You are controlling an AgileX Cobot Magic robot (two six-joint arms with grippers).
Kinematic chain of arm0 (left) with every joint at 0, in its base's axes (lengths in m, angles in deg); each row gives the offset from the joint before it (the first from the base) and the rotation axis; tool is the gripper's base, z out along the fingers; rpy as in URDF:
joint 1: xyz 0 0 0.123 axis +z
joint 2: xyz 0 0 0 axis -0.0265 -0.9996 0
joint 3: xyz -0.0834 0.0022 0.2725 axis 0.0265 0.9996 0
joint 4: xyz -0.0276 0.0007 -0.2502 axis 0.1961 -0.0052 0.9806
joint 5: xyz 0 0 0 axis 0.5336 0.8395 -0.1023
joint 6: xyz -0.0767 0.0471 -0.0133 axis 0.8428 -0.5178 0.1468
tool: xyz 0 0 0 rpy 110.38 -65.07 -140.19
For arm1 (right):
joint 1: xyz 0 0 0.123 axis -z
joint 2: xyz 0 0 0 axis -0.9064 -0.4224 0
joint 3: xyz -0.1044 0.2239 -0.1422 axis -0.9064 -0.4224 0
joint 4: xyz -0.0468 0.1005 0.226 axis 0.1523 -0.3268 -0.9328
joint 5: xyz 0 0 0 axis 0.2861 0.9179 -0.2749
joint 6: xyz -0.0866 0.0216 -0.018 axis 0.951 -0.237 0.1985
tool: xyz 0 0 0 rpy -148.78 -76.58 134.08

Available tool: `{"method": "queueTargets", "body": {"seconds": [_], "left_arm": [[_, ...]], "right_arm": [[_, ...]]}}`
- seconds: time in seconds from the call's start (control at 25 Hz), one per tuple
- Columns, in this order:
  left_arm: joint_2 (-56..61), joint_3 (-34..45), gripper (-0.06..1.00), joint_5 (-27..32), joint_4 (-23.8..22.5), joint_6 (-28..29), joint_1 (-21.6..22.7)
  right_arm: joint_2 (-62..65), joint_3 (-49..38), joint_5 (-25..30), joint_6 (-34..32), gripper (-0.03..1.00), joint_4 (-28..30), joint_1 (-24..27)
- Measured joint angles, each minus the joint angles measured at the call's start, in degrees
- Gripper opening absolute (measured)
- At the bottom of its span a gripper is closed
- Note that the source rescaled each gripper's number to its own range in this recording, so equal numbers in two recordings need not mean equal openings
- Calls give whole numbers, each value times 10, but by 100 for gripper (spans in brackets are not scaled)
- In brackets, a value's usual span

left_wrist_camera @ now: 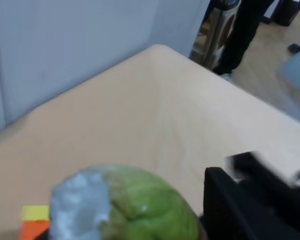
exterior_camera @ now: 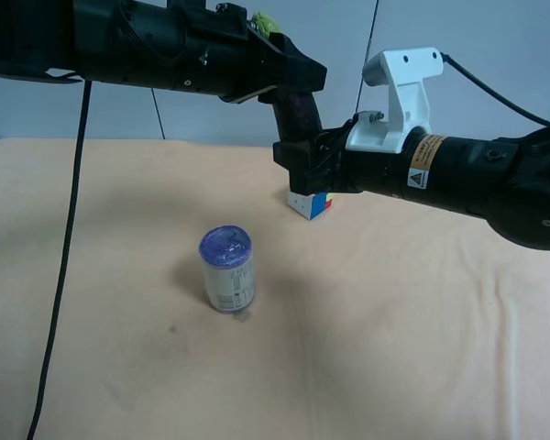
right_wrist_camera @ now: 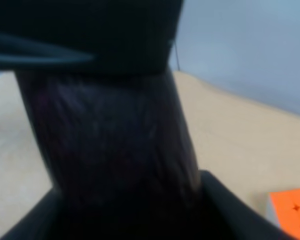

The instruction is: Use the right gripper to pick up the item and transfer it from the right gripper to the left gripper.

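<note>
The dark purple eggplant (exterior_camera: 299, 115) hangs upright in the air above the table, its green stem tip (exterior_camera: 266, 20) uppermost. My right gripper (exterior_camera: 304, 170), on the arm with the white housing, is shut on its lower end; the eggplant fills the right wrist view (right_wrist_camera: 115, 160) between the fingers (right_wrist_camera: 230, 210). My left gripper (exterior_camera: 291, 71), on the all-black arm, is around the eggplant's upper part, just below the stem. The left wrist view shows the stem tip (left_wrist_camera: 135, 210) close up beside one blurred black finger (left_wrist_camera: 240, 205); the other finger is hidden, so its grip is unclear.
A purple-lidded can (exterior_camera: 227, 269) stands upright on the beige table (exterior_camera: 394, 348) in front of the grippers. A multicoloured cube (exterior_camera: 311, 203) lies right below the right gripper, also in the right wrist view (right_wrist_camera: 290, 210). A black cable (exterior_camera: 64, 257) hangs at the left.
</note>
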Motion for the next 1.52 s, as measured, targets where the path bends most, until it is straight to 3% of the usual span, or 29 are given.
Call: {"method": "queueTargets", "body": {"seconds": [0.12,0.24,0.6,0.96,1.08,1.32,1.52], "left_arm": [[0,0,0,-41,-1,-3,1],[-1,0,0,-72,-1,-5,2],[-1,0,0,-134,-35,-1,2],[-1,0,0,-195,-62,-1,2],[-1,0,0,-199,-61,0,2],[8,0,0,-198,-68,-1,2],[58,0,0,-193,-106,-4,2]], "right_arm": [[35,-1,61,0,41,0,0],[86,-1,147,3,52,0,0],[355,-1,515,14,54,-1,0],[647,-1,856,33,54,-50,0],[720,-1,924,42,54,-68,0],[777,-1,996,50,54,-96,-1],[777,-1,1021,58,54,-105,-1]]}}
